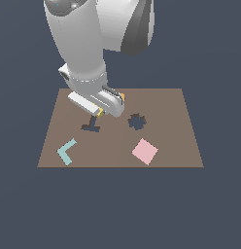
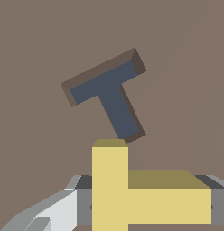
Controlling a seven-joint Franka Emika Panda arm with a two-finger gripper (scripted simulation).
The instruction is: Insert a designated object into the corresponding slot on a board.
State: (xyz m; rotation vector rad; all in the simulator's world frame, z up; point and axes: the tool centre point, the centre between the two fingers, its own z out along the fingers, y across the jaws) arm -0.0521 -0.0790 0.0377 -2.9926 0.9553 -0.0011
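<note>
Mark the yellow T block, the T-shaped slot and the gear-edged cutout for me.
yellow T block (image 2: pixel 145 203): wrist view, on its long bar.
T-shaped slot (image 2: pixel 114 101): wrist view, top of its stem.
gear-edged cutout (image 1: pixel 137 121): exterior view, its dark centre.

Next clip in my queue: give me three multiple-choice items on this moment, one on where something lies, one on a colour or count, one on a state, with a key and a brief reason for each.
1. Where on the board does the light-blue L-shaped piece lie?
A. near the corner at the exterior view's lower left
B. inside the gear-edged cutout
C. off the board

2. How many dark cutouts does the board show?
A. one
B. two
C. four

3. What state is the yellow T-shaped block in?
A. seated in the T-shaped slot
B. lying free on the board
C. held in the gripper, above the board

Key: 1 A, the exterior view shows it by that corner. 2 B, only the T-shaped slot and the gear-edged cutout appear. 3 C, the wrist view shows the block between the fingers, with the slot open beyond it.
</note>
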